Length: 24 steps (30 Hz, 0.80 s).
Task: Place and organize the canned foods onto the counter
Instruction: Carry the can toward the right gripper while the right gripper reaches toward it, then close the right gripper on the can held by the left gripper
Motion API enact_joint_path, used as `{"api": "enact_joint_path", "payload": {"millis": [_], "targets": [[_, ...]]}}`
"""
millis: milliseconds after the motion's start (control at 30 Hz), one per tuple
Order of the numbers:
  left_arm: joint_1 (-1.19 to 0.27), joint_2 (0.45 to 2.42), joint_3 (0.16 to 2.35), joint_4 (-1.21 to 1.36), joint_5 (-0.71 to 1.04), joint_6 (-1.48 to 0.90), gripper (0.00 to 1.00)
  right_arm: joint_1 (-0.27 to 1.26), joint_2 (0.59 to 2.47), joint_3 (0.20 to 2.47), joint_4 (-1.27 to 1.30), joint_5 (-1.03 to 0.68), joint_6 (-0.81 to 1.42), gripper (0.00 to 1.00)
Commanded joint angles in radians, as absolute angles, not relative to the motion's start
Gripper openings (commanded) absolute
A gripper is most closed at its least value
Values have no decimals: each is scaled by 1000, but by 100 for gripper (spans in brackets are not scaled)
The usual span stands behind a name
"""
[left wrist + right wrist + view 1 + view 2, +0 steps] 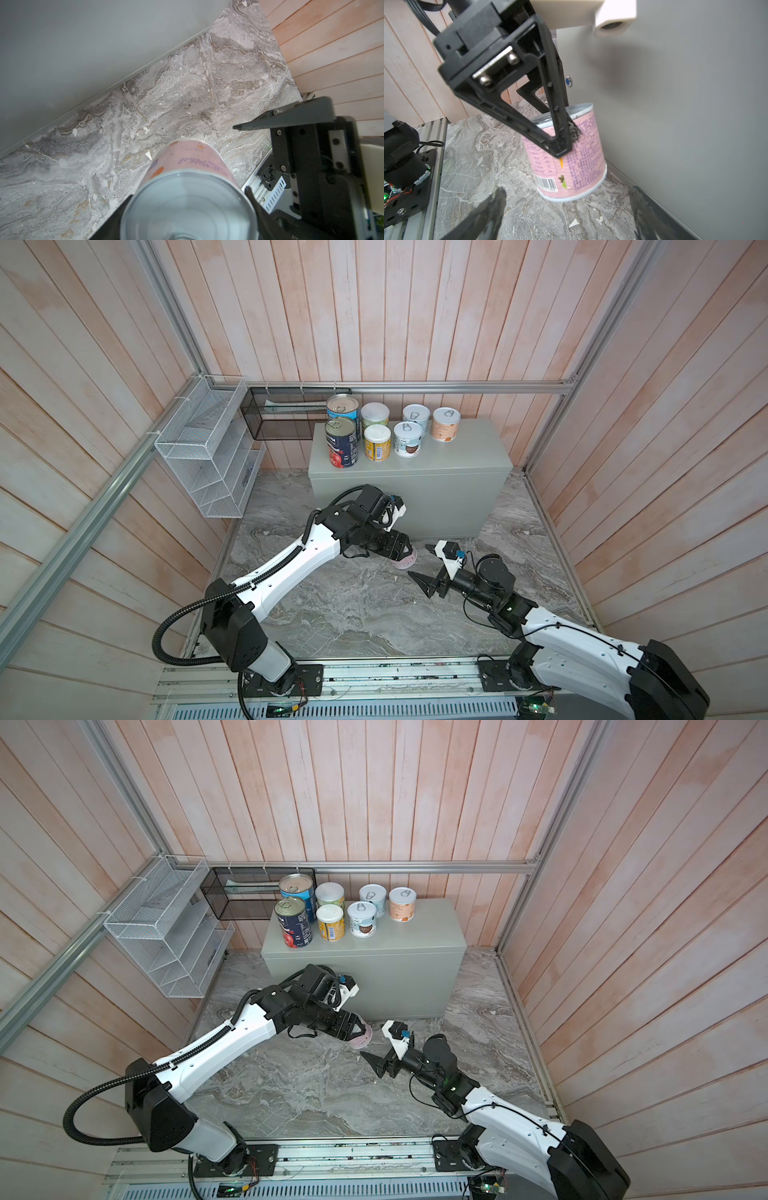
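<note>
A short pink can (405, 563) (360, 1041) (571, 166) is held in the air above the grey marble floor, just in front of the counter (465, 456) (428, 928). My left gripper (401, 551) (187, 195) is shut on it from above, one finger (557, 128) lying against its side near the rim. The can's metal top (187, 207) fills the space between the jaws. My right gripper (417, 560) (568, 190) stands open right beside the can, its fingers pointing at it from the side and neither touching it. Several other cans (377, 442) stand in two rows on the counter's left half.
A white wire basket (208, 460) hangs on the left wall and a black mesh basket (282, 414) behind the counter's left end. The counter's front face (695, 104) with its round lock (568, 81) rises just behind the pink can. Wooden walls enclose the floor.
</note>
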State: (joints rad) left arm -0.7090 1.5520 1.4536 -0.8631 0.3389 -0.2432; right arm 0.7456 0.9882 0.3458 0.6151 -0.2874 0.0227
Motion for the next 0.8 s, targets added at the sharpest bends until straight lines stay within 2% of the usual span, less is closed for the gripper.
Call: {"api": "enact_joint_path", "payload": {"millis": [0, 767], "targets": [[-710, 1521, 1494, -853, 408, -226, 54, 752, 1010, 396, 674, -326, 0, 90], [-712, 1504, 1472, -845, 492, -212, 54, 787, 1147, 436, 780, -334, 15, 87]]}}
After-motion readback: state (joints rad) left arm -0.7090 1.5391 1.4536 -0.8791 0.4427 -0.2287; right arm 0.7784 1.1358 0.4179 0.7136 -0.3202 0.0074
